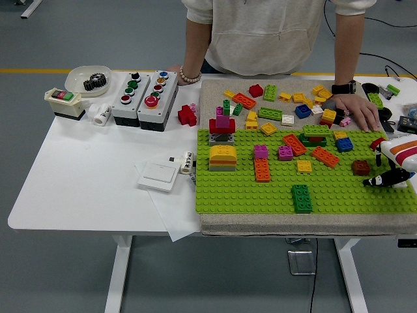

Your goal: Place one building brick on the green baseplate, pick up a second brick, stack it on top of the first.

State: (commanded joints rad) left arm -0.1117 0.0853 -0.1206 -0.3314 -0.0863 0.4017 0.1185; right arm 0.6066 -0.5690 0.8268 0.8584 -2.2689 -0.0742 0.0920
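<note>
The green baseplate [260,192] lies on a grey cloth at the table's right. Several bricks stand on it, among them a dark green one [301,197], an orange one [262,169] and a small brown brick [360,167] near its right edge. My right hand [380,163] comes in from the right edge, just right of the brown brick and apart from it. Its fingers [384,179] are spread and hold nothing. Loose bricks [273,104] lie on the cloth behind the plate. My left hand is out of view.
A person stands at the far side, one hand [357,109] resting on the cloth among the loose bricks. Two button boxes [144,98], a white bowl with a gear [88,79], a red brick [187,116] and a white switch [159,175] lie at the left.
</note>
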